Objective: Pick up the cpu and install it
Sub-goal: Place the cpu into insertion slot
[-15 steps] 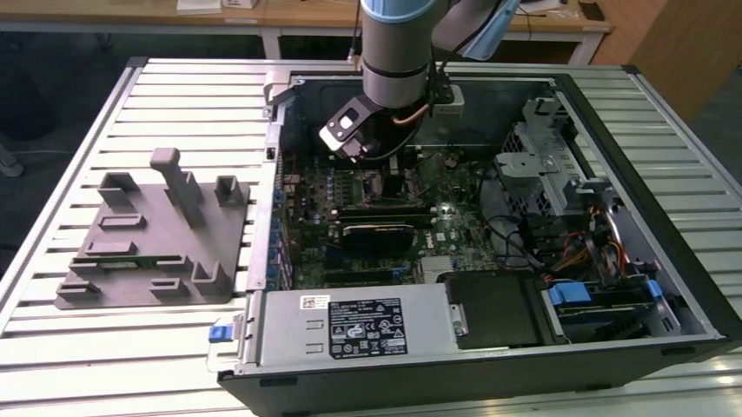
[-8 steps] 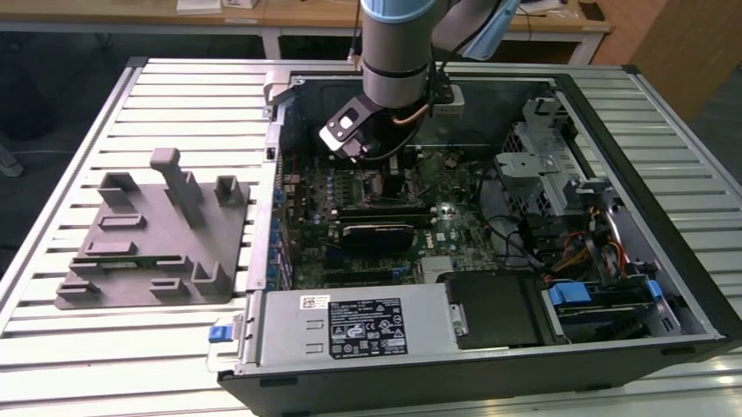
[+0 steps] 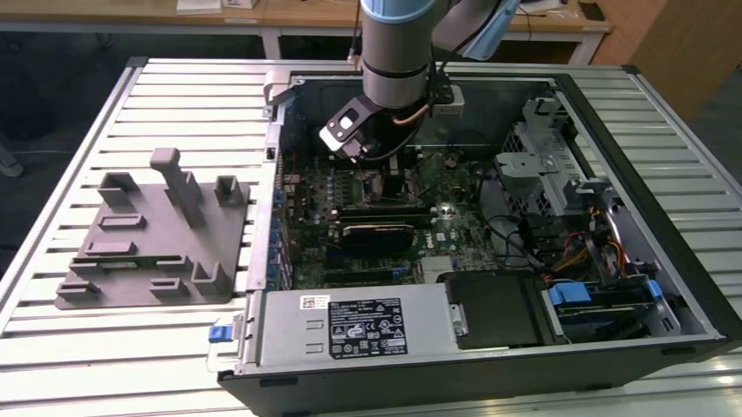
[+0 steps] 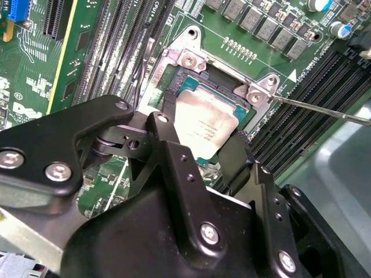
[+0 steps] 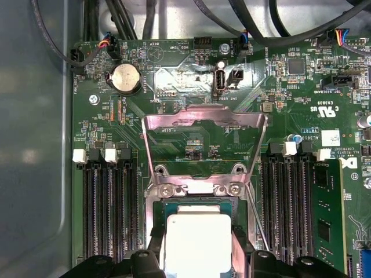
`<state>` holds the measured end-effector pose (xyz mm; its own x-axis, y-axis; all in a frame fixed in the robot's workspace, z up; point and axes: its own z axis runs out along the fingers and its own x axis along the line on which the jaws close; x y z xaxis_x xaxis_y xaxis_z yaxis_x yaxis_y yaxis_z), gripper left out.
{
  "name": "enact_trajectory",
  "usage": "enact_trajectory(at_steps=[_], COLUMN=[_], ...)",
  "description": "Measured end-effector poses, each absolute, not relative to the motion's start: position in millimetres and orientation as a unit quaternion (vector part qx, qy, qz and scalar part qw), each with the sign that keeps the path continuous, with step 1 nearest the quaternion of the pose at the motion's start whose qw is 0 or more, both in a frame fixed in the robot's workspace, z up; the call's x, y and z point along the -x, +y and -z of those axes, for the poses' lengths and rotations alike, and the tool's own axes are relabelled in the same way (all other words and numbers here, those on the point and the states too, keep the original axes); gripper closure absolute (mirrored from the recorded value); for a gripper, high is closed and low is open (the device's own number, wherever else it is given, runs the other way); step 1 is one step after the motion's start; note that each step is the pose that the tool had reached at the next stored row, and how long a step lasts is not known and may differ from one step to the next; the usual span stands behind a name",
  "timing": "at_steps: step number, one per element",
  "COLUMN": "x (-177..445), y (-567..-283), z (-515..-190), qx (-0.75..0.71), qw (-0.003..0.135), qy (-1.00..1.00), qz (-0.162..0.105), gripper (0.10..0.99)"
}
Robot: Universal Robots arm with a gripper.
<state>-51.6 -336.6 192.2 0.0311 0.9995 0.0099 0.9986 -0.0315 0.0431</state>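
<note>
The cpu (image 4: 206, 124) (image 5: 197, 231), a flat square chip with a silver top plate, lies low in the motherboard socket (image 4: 174, 87) in both wrist views. My gripper (image 4: 200, 145) (image 5: 197, 258) straddles it, one black finger (image 4: 165, 136) against one edge and the other finger (image 4: 237, 156) against the opposite edge. The jaws look shut on the chip. The socket's metal load plate (image 5: 203, 121) stands swung open and its thin lever (image 4: 324, 110) juts out to the side. In the exterior view the gripper (image 3: 377, 161) reaches down into the open computer case (image 3: 649, 113) over the motherboard.
Black memory slots (image 5: 110, 214) flank the socket on both sides. Cables (image 5: 261, 29) run past the board's edge. In the exterior view a grey fixture tray (image 3: 151, 234) lies on the table at the left; a power supply (image 3: 360, 326) and drive cage (image 3: 545, 165) crowd the case.
</note>
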Motion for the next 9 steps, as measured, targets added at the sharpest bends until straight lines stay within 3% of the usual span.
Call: enact_trajectory(at_steps=[5,6,9], x=[51.4,51.5,51.6], y=[-336.3,-336.4,-336.6], z=[-191.5,-191.7,-192.0], qx=[-0.718,-0.718,-0.718], qw=[0.012,0.012,0.012], qy=[0.696,0.696,0.696], qz=[-0.020,-0.019,-0.019], gripper=[0.537,0.475,0.475])
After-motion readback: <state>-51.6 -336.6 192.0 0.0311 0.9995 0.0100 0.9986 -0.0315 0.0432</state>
